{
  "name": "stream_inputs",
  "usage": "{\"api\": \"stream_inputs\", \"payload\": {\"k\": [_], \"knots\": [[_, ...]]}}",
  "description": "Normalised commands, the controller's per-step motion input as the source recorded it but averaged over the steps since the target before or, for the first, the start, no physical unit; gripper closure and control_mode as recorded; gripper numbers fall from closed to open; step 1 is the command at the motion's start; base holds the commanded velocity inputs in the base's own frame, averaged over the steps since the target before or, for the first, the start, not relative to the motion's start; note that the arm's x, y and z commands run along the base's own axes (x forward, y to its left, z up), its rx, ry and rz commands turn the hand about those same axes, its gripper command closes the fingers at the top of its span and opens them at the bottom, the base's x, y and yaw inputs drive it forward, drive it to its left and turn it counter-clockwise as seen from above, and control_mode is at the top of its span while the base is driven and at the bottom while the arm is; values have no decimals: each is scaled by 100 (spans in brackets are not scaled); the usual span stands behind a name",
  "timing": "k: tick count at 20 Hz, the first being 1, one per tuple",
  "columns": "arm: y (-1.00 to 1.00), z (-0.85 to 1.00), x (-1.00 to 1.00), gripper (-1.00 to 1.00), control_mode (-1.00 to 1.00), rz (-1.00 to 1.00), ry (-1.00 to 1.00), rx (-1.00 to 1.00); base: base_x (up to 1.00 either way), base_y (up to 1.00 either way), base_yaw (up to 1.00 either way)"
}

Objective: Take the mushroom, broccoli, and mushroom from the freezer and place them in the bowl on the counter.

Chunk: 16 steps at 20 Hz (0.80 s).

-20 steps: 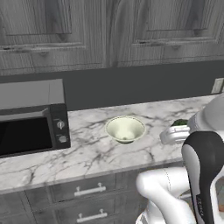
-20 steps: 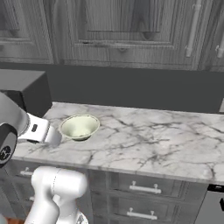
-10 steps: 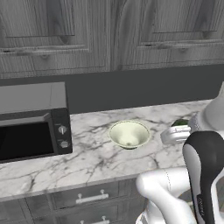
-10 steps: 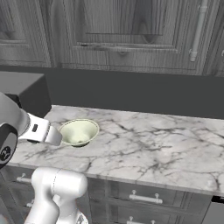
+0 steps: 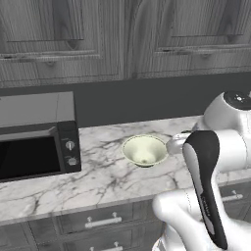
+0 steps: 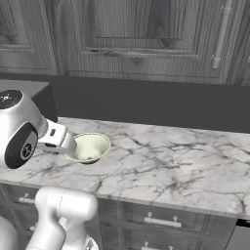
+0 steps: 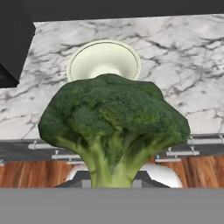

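A big dark green broccoli [image 7: 113, 127] fills the middle of the hand view, and my gripper [image 7: 113, 183] is shut on its stalk. Beyond it the pale cream-green bowl [image 7: 104, 60] sits on the white marble counter [image 7: 183, 52], and the part of its inside that shows is bare. From the base views the bowl [image 5: 144, 149] [image 6: 91, 146] stands mid-counter, with my white hand [image 6: 57, 138] just in front of it on the near side. The mushroom and the freezer are out of view.
A black-fronted microwave [image 5: 34, 147] stands on the counter [image 5: 108, 181] left of the bowl. Dark wood wall cabinets [image 5: 122, 39] hang above. Drawers with silver handles [image 5: 103, 221] run under the counter edge. Open marble [image 6: 176, 161] stretches right of the bowl.
The whole scene has slid slightly in both base views, so the base has moved. The arm has moved closer to the bowl and the broccoli stays in the gripper.
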Motion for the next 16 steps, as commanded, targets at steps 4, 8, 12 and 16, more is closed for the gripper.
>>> {"api": "stream_inputs", "payload": {"k": [4, 8, 12, 16], "knots": [[9, -53, 66, 100, -100, 0, 11, 0, 0, 0, 0], [6, -79, 63, 100, -100, 0, 6, 0, 0, 0, 0], [4, -63, 64, 100, -100, 0, 6, 0, 0, 0, 0], [5, -28, 82, 100, -100, 0, 14, 0, 0, 0, 0]]}}
